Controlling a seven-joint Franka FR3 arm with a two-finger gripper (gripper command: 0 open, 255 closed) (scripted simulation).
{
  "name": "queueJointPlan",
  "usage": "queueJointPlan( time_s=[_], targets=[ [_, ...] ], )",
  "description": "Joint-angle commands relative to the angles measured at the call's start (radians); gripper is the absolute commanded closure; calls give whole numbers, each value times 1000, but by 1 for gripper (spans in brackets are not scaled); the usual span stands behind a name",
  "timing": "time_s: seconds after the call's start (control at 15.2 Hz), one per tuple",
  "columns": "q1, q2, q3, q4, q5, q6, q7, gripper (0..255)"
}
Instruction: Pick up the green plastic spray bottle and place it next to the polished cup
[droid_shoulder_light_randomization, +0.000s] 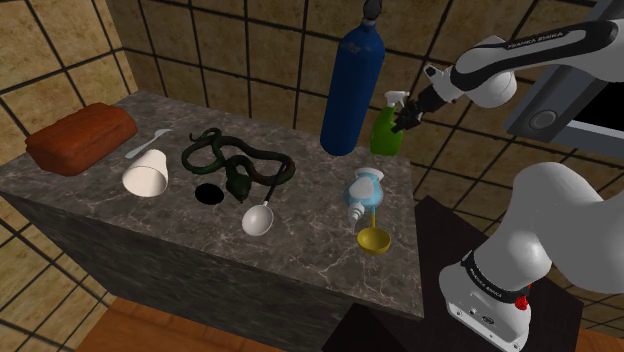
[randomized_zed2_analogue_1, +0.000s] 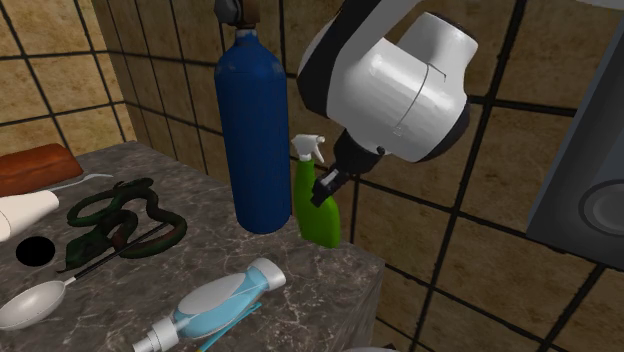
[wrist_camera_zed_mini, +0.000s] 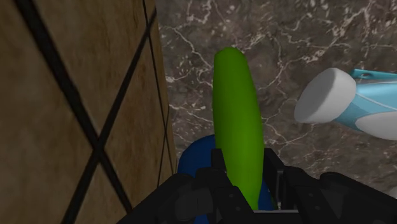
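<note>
Wrist view: green spray bottle clasped between the black fingers of the gripper. Bottle stands upright at the marble counter's far corner, just beside the tall blue cylinder. White cup lies on its side, well apart.

At the table's far corner, the green spray bottle stands upright just beside a tall blue cylinder, the black pincer at its neck beneath the white arm.
</note>
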Motion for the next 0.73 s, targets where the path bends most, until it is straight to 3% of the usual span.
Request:
queueJointPlan(
  time_s=[0.0, 0.66],
  targets=[
    [-27, -10, 35, 12, -7, -29, 17, 255],
    [-130, -66, 176, 72, -36, -167, 92, 255]
  ],
)
